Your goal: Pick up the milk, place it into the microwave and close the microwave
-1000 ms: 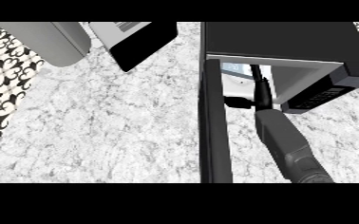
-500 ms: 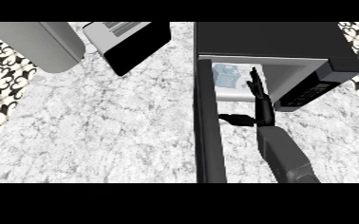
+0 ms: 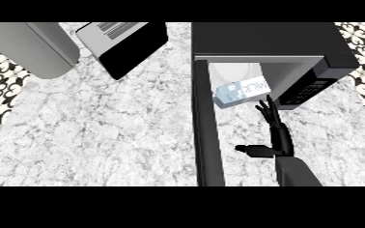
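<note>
Inside the microwave (image 3: 274, 43) we see the milk (image 3: 241, 92) lying on its side, right at the front of the opening. Our right hand (image 3: 274, 128) is just below it with fingers spread straight, holding nothing. Our left hand is out of sight. Beside us the microwave door (image 3: 207, 130) stands wide open. Far left, a grey box (image 3: 39, 48) and a dark toaster (image 3: 128, 43) are cut off.
</note>
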